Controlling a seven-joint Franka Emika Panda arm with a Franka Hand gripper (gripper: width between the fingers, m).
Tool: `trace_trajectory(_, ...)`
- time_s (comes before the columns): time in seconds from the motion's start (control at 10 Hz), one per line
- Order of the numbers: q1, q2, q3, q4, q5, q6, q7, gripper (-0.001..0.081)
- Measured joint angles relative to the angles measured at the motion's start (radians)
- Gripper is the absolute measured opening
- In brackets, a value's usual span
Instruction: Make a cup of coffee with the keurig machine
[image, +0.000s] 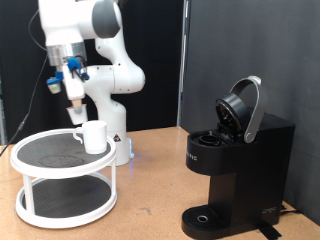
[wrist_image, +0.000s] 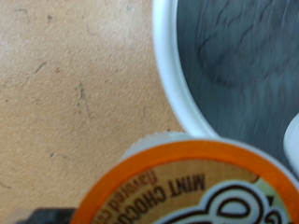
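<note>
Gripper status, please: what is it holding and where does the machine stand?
Gripper above two-tier stand, gripping coffee pod. Cup on stand. Keurig machine lid open.

Exterior view: we see even, bright indoor light, soft shadows under the white tiered stand (image: 64, 190), slight overall softness. Wrist view: we note slight blur; the orange-rimmed pod lid (wrist_image: 187, 187) nearest the hand is slightly soft.

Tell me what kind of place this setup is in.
Probably a robotics lab test bench, not a kitchen: a white robot arm bolted by a bare wooden table, dark curtain backdrop, and a keurig machine with its lid open beside a white two-tier round stand holding a cup.
</note>
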Motion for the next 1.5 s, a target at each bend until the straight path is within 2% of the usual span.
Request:
trace_trajectory(0.1, 0.003, 0.007, 0.012, 0.015, 0.005, -0.016, 0.039, 0.0385)
trace_trajectory(0.3, 0.006, 0.007, 0.007, 0.012, 0.029, -0.009, 0.016, 0.0385)
trace_trajectory(0.6, 0.063, 0.008, 0.011, 0.053, 0.202, -0.006, 0.004, 0.0385)
trace_trajectory(0.9, 0.116, 0.012, 0.04, 0.106, 0.293, -0.03, 0.037, 0.0385)
trace_trajectory(1.1, 0.118, 0.035, 0.083, 0.135, 0.289, -0.025, 0.125, 0.0385)
trace_trajectory(1.3, 0.121, 0.035, 0.08, 0.133, 0.316, -0.034, 0.098, 0.0385)
trace_trajectory(1.5, 0.14, 0.04, 0.08, 0.145, 0.405, -0.065, 0.061, 0.0385)
